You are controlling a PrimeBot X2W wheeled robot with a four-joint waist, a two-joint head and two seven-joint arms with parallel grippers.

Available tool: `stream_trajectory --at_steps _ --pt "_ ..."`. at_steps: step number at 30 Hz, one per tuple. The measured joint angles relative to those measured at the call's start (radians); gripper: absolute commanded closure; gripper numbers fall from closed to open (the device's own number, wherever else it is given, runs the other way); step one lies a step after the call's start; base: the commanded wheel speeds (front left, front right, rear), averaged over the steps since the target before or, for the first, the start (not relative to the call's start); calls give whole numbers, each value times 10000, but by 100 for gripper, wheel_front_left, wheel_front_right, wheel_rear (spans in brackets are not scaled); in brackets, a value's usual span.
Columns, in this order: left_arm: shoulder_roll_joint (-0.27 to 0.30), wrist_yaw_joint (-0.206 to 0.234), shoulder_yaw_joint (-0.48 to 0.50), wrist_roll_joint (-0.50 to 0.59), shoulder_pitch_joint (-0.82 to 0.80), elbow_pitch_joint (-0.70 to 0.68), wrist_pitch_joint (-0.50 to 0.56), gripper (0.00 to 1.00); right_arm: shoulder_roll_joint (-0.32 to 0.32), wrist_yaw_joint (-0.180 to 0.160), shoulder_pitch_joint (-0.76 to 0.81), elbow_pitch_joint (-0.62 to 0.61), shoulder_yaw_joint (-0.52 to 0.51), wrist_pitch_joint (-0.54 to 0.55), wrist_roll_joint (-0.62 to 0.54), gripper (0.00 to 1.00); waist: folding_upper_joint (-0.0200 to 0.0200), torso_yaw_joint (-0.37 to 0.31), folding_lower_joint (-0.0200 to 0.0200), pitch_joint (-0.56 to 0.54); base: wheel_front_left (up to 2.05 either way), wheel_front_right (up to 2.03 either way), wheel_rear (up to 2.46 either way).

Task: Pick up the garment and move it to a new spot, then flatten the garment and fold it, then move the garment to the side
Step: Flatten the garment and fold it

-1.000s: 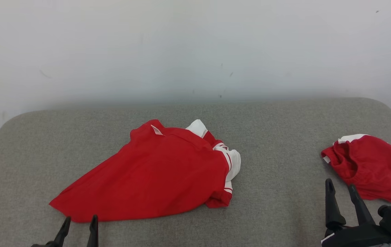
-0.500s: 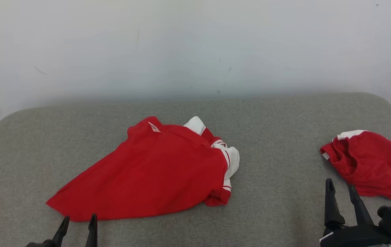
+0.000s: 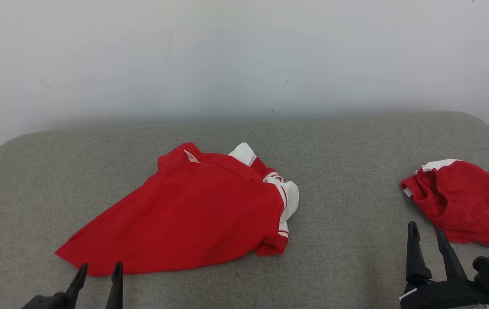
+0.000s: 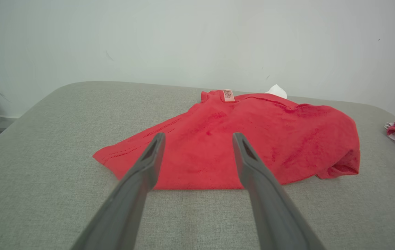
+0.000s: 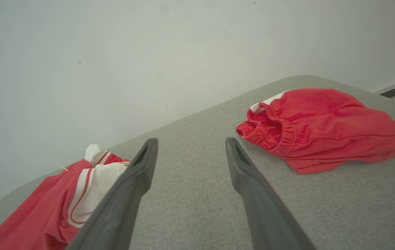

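The left gripper point(image 3: 101, 264) and right gripper point(image 3: 425, 228) hung open and empty at the near edge. Best, I thought, was pinching the red shirt point(image 3: 192, 214) at near hem and right sleeve, lifting evenly.

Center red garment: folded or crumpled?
Crumpled, not folded. The red garment lies in a loose wedge on the grey pad, white-striped sleeve bunched at one side, label exposed.
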Motion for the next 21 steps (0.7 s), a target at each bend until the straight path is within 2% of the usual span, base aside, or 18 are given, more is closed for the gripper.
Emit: stream_trajectory --at_steps 7,11,16,21 --pt "13 77 -23 0 127 -228 637 0 -128 33 -14 -167 502 545 -217 0 0 13 0 242 0 0 0" --pt "201 -17 -130 -2 -618 -267 1438 0 -616 460 -417 -376 1097 1381 -360 0 1 56 0 514 0 0 0" --pt "322 -209 -389 2 -2425 -247 2686 0 -1235 1045 -1894 -604 2010 2940 -564 0 0 90 2 1018 0 0 0" --pt "59 -234 -690 4 -3971 -31 3898 0 -1620 1613 -3381 -612 2679 4512 -721 0 1 80 3 1633 0 0 0"
